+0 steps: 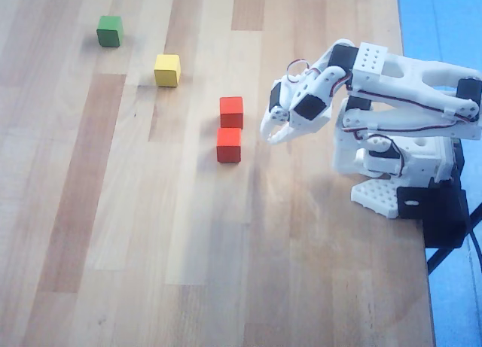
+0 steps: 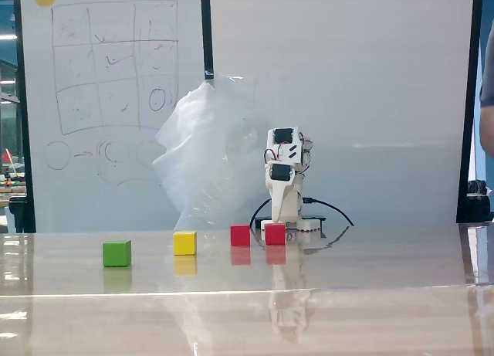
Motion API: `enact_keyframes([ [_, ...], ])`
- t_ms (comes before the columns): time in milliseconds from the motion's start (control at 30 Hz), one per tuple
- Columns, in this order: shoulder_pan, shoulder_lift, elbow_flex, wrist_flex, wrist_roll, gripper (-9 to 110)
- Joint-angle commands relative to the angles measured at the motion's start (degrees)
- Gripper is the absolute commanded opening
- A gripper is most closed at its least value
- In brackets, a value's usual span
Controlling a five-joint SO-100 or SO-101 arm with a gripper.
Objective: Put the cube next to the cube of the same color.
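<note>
Red cubes: you are looking at two of them, one red cube (image 1: 231,111) sitting just beside the other red cube (image 1: 228,144), edges nearly touching in the overhead view; in the fixed view they are showing a small gap.
Task state: you are probably finishing, since the matching pair is lying together already.
End effector: the end effector (image 1: 273,133) is hanging empty just right of the pair in the overhead view, fingers slightly apart and gripping nothing.
Step in hand: you are likely clearing away; lift before swinging, so that the fingertips are not brushing the nearer cube out of line.
Other cubes: the yellow cube (image 1: 167,69) and the green cube (image 1: 110,31) are sitting well apart, up and left in the overhead view; each is lacking a partner.
Surface: the table (image 1: 113,234) is pale plank wood, glossy enough to be mirroring the cubes in the fixed view, so cubes may be sliding easily.
Room: a whiteboard (image 2: 108,70) with a drawn grid is standing behind, and a crumpled clear plastic sheet (image 2: 204,155) is sitting beside the arm.
</note>
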Motion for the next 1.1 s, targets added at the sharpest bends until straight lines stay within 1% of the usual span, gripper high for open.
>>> enact_keyframes([
  [0, 0.4, 0.7, -0.5, -0.7, -0.4, 0],
  [267, 0.6, 0.6, -1.6, -0.8, -0.9, 0],
  [400, 0.9, 0.4, -4.7, -0.4, -1.0, 1],
  [600, 0.8, 0.3, -13.5, 6.4, -1.1, 1],
  [700, 0.9, -0.4, -18.6, 9.8, -3.6, 3],
  [800, 1.1, -5.6, -23.5, 12.4, -7.3, 6],
  [900, 1.2, -14.2, -28.9, 13.2, -9.5, 7],
  [1067, 1.2, -31.2, -41.7, 15.6, -7.7, 6],
])
